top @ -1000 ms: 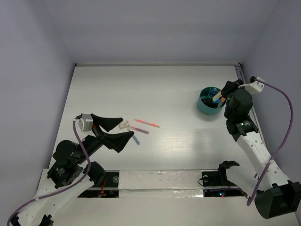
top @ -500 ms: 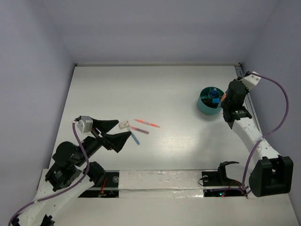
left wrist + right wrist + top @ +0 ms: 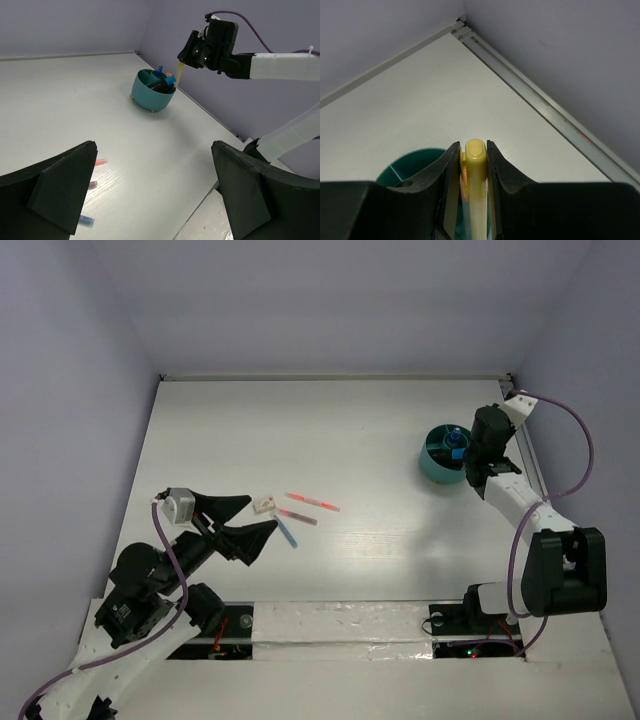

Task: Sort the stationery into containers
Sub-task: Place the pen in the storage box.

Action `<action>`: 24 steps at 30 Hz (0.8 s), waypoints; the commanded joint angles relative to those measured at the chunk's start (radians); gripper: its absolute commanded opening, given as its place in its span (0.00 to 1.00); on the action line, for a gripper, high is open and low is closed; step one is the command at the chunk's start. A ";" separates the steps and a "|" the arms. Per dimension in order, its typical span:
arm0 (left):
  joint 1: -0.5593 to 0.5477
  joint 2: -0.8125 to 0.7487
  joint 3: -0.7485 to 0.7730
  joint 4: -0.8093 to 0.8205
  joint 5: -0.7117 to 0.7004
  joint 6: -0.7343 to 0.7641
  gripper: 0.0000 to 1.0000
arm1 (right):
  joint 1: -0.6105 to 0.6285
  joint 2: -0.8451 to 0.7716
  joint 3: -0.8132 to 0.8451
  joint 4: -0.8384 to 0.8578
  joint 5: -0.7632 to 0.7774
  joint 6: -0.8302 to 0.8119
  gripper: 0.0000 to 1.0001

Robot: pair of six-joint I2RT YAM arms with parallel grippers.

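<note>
Yellow highlighter (image 3: 475, 167) near-upright in the clamped right claw (image 3: 472, 148), lower end seemingly toward teal cup (image 3: 149, 97); left claw (image 3: 155, 175) wide apart

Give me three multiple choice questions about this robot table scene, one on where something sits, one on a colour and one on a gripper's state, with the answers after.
1. Where does the round teal divided cup stand on the white table?
A) near left corner
B) far right side
C) dead centre

2. What colour is the plastic marker in the right gripper?
A) yellow
B) black
C) green

3. How is the left gripper?
A) shut on the cup
B) open and empty
C) shut on the marker

Answers:
1 B, the top view shows it close to the table's right edge, in the far half.
2 A, the right wrist view shows a yellow cap clamped there.
3 B, it gapes wide with nothing in it.
</note>
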 commanded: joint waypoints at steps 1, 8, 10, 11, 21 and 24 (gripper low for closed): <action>0.000 0.003 0.029 0.034 0.006 0.013 0.99 | -0.005 0.007 0.030 0.089 -0.009 0.046 0.00; 0.000 0.014 0.030 0.034 0.005 0.016 0.99 | -0.005 0.050 0.002 0.113 -0.023 0.068 0.00; 0.000 0.017 0.030 0.034 0.006 0.018 0.99 | -0.005 0.064 -0.009 0.120 -0.015 0.077 0.00; 0.000 0.020 0.030 0.034 0.005 0.018 0.99 | -0.005 0.067 -0.015 0.124 -0.008 0.078 0.00; 0.010 0.039 0.032 0.032 0.002 0.016 0.99 | -0.005 0.033 -0.053 0.094 -0.006 0.121 0.39; 0.010 0.039 0.030 0.032 0.005 0.016 0.99 | -0.005 0.009 -0.029 0.045 -0.024 0.129 0.53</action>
